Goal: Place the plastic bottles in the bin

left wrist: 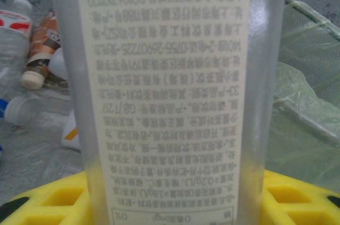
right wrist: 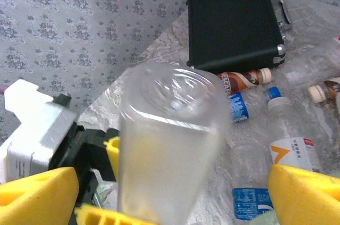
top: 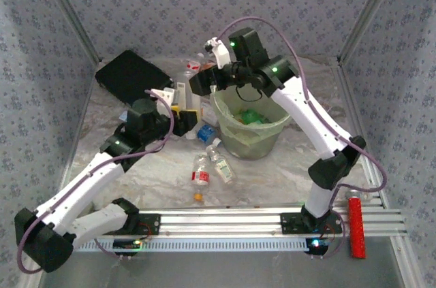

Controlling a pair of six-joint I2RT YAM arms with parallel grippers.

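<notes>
Two grippers meet at one clear bottle (left wrist: 159,86), held up off the bench (top: 272,180) just left of the bin (top: 262,144). Your left gripper (top: 184,121) looks clenched on it. Your right gripper (right wrist: 170,196) is spread wide, with a gap on each side. If the left lets go before the right squeezes, the bottle could drop beside the bin. I count one bin, one black case (right wrist: 234,23), and two loose bottles (top: 200,173) in front of the bin.
</notes>
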